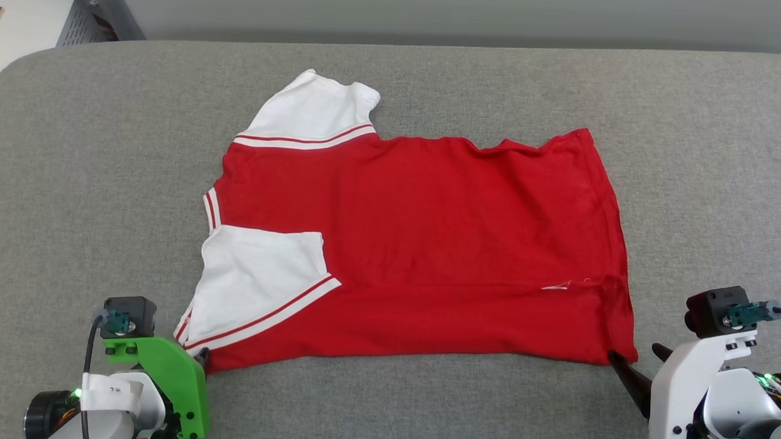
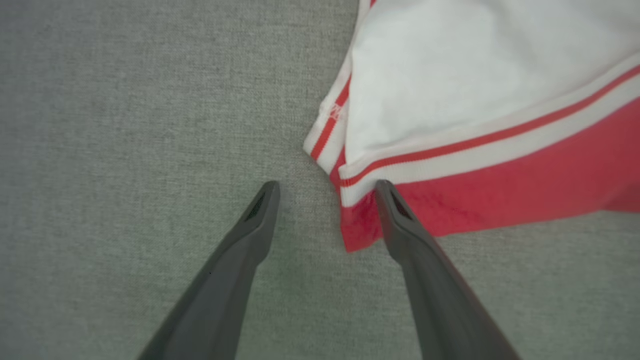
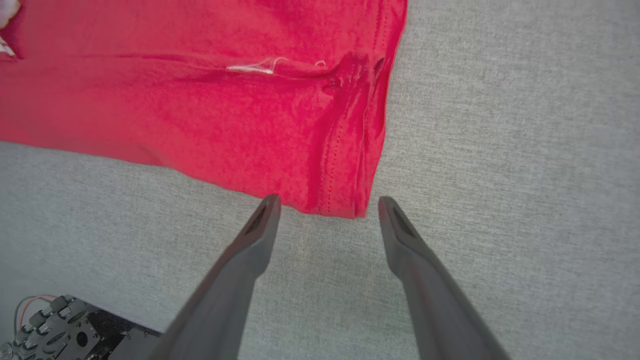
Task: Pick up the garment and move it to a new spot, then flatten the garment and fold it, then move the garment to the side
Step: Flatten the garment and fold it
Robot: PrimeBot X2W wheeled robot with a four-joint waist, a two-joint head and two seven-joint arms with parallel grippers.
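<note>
The garment (image 1: pixel 422 246) is recorded lying spread, plain red side up, at the middle of the grey fabric worktop (image 1: pixel 692 126), white sleeves toward the left edge. The left gripper (image 2: pixel 325 187) is seen at its near left corner, jaws released, one finger over the red hem. The right gripper (image 3: pixel 327 200) is seen just short of the near right corner, jaws likewise released.

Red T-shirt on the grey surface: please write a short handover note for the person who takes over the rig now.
Left gripper: open, holding nothing, at the near left corner of the red T-shirt.
Right gripper: open, holding nothing, at the near hem corner on the right.
T-shirt: spread out plain red side up on the grey padded surface, with the near white sleeve lying over the body.
Done: laid out, mostly flat.
Left: fold the body, then move it to the side.
</note>
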